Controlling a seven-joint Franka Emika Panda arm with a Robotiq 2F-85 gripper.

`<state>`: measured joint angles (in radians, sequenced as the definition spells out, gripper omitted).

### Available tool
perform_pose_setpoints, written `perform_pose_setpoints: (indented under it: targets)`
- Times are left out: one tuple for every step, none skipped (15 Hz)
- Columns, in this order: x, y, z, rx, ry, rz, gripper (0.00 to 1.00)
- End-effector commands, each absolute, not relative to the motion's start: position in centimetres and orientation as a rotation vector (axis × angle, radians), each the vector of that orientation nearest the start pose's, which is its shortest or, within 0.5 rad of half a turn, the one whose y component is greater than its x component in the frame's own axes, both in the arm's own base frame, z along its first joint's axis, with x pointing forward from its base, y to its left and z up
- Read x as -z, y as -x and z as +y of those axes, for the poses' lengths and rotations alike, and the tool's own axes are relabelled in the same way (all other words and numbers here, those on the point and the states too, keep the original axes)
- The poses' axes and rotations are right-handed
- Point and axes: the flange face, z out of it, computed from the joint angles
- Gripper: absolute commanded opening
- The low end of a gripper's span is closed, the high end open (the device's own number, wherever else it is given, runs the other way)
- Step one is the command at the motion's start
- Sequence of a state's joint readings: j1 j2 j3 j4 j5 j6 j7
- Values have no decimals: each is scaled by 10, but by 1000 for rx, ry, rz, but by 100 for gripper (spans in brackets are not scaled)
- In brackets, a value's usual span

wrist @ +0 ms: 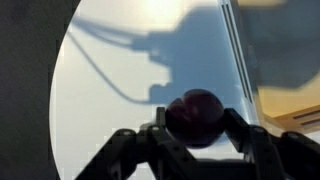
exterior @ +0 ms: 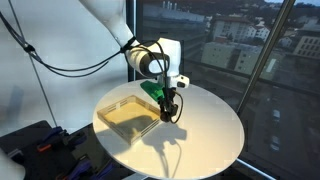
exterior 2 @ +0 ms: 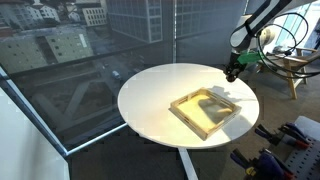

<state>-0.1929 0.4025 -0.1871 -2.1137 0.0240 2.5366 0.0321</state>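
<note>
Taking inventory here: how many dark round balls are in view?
1. The ball is gripped in the hand, above the table beside the tray. The tray looks empty in both exterior views, so none seems hidden.

You have 1 round white table (exterior: 205, 140) in front of you, and both exterior views show its whole top. 1 thing lies right on it: a flat wooden tray (exterior: 118, 127) with low sides. The tray sits flat, a little off the middle, with bare white table all around it.
</note>
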Motion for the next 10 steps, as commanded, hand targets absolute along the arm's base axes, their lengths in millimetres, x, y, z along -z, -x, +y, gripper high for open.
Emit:
perform_pose_setpoints:
  targets:
    - [-224,-552,-232,25,3114,703,36]
    - [-222,-553,-235,25,3113,710,36]
    - [-221,-554,-238,22,3112,716,36]
    - [-219,-555,-241,21,3111,721,36]
    - [-217,-556,-244,18,3111,728,36]
    - [-215,-557,-247,16,3111,731,36]
    - [-213,-558,-249,14,3113,734,36]
    - [-211,-559,-251,11,3114,738,36]
    - [-209,-559,-253,8,3115,741,36]
    - [-208,-560,-254,6,3117,743,36]
